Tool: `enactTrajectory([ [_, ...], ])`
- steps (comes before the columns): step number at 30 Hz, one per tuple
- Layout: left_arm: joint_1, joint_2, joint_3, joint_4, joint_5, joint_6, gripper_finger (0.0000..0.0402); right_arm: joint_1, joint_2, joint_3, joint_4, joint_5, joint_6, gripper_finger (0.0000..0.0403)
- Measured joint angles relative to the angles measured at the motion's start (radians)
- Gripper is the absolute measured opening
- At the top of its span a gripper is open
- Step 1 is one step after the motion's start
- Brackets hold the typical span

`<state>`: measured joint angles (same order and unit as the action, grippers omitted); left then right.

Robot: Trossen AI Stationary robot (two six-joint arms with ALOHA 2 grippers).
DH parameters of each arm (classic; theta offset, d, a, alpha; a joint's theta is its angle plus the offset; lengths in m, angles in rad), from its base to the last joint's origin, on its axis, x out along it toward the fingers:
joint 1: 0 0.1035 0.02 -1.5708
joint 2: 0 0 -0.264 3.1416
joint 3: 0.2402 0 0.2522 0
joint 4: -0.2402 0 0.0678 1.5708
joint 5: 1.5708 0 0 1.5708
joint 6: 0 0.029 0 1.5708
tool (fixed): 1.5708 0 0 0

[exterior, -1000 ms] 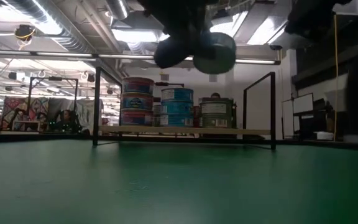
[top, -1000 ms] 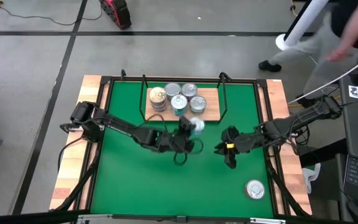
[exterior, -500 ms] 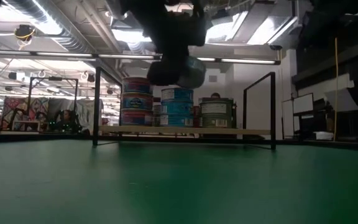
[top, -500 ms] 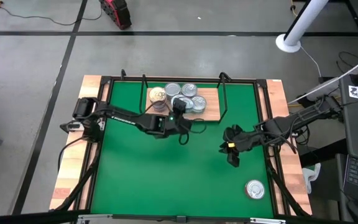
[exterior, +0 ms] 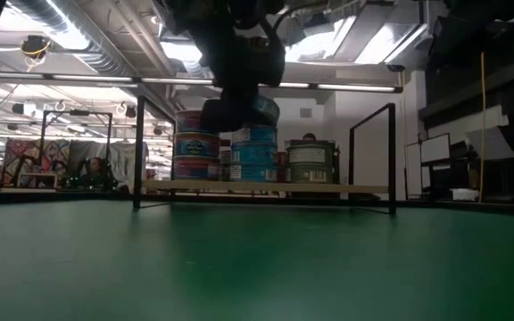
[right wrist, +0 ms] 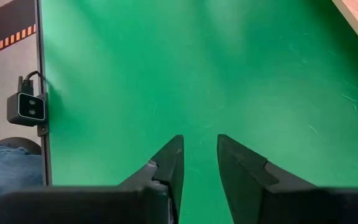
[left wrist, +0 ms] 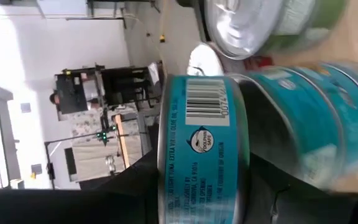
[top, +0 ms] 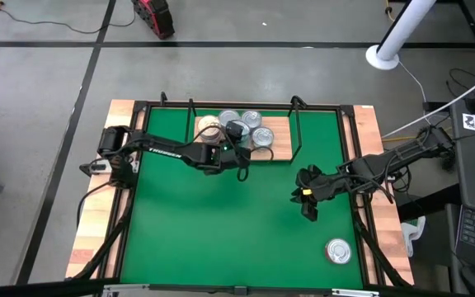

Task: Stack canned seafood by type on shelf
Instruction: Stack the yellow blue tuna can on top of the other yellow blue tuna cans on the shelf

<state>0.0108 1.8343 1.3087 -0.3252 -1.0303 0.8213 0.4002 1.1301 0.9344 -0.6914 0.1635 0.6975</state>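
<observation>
Carrying a teal tin [left wrist: 204,143] clamped in its fingers, the left gripper [top: 236,132] has reached the shelf [top: 280,147] (over the teal stack [exterior: 254,156]); right gripper [right wrist: 197,162], slightly parted, hovers empty.

Two dark jointed arms, left arm [top: 167,152] with white lettering, right arm [top: 369,169] with a yellow mark, trailing black cables

Glossy metal tins [top: 239,129], light-wood shelf [top: 280,148]

Left tool [exterior: 235,107] hides the teal tin stack's [exterior: 254,156] top; labels unreadable.
</observation>
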Motion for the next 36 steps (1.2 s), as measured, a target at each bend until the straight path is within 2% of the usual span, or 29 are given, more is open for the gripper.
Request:
enactTrajectory([
  [13, -0.004, 0.001, 0.000, -0.032, 0.003, -0.061, 0.0229, 0.000, 0.000, 0.001, 0.001, 0.001, 0.000, 0.0097],
  [17, -0.011, 0.001, 0.000, -0.032, -0.028, -0.086, 0.0247, 0.000, 0.000, 0.001, 0.001, 0.000, 0.000, 0.0097],
  [31, -0.043, -0.067, 0.000, -0.061, -0.016, -0.069, 0.0253, 0.000, 0.000, 0.001, -0.016, 0.000, 0.000, 0.0097],
  [36, -0.037, -0.100, 0.000, -0.064, 0.104, -0.101, 0.0253, 0.000, 0.000, 0.001, -0.016, -0.001, 0.000, 0.0097],
])
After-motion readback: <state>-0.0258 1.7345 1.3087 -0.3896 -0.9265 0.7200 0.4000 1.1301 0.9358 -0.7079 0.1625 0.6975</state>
